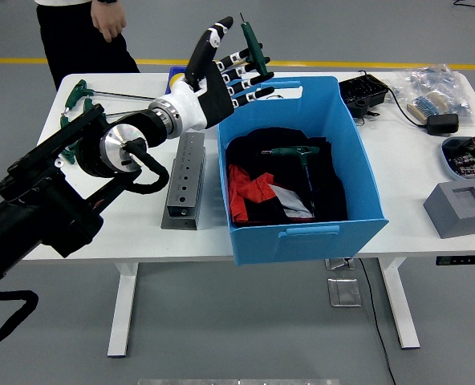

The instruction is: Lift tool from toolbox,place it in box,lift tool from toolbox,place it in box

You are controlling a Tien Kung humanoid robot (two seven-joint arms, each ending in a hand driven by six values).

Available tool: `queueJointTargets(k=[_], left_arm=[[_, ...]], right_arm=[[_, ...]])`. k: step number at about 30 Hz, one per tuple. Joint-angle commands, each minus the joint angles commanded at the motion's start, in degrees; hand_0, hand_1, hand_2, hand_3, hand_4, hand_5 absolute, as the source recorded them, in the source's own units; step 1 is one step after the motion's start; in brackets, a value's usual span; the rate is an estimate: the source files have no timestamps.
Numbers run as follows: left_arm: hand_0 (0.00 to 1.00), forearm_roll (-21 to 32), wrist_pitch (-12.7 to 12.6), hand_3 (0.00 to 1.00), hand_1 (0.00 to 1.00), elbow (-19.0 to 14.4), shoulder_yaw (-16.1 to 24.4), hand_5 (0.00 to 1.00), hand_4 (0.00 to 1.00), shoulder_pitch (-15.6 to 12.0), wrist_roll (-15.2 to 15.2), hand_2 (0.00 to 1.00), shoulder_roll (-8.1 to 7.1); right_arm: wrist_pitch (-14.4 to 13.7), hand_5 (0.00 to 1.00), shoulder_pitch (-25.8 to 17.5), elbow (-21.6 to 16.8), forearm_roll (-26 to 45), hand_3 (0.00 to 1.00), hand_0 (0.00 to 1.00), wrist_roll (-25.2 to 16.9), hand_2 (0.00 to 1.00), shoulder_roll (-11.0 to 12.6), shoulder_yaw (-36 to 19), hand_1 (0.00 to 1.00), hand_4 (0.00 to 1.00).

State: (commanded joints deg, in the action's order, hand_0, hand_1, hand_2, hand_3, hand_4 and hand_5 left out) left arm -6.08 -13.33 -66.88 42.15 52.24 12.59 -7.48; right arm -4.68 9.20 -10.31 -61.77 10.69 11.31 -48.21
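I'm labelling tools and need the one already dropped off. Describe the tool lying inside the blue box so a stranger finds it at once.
Start at the big blue box in the middle of the white table. Inside, on the black cloth, lies a green-handled T-wrench. It lies in the box; another is in the left robot hand, the rest on the table's far left.

The left arm point(37, 224) is black and boxy, with angular plates along the forearm. A round silver wrist joint point(119, 149) sits ahead of it, and a thick black cable point(145, 172) loops under it. The robot hand point(221, 68) has a white cuff, a black palm, and fingers point(249, 76) banded black and white. The person point(81, 24) wears black trousers and a white top.
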Motion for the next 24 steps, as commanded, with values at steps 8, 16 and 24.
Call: queueJointTargets(k=[8, 16, 24], left_arm=[[0.633, -10.23, 8.3, 0.782, 0.704, 14.09, -10.23, 0.847, 0.757, 6.21, 1.52, 0.787, 6.71], [0.674, -29.01, 12.58, 0.791, 0.719, 25.83, -17.37, 0.939, 0.782, 9.18, 1.59, 0.779, 7.48], [0.712, -48.38, 12.82, 0.835, 0.755, 24.32, -19.55, 0.962, 0.792, 8.14, 2.88, 0.837, 7.48]], right_arm=[[0.05, 0.656, 1.02, 0.0, 0.56, 0.571, 0.656, -0.11, 0.731, 0.44, 1.45, 0.639, 0.834], [0.11, 0.655, 2.1, 0.0, 2.22, 0.571, 0.655, -0.44, 0.729, 1.12, 4.14, 0.637, 0.833], [-0.09, 0.655, 2.3, 0.0, 2.61, 0.57, 0.653, -0.6, 0.727, 1.25, 4.16, 0.636, 0.833]])
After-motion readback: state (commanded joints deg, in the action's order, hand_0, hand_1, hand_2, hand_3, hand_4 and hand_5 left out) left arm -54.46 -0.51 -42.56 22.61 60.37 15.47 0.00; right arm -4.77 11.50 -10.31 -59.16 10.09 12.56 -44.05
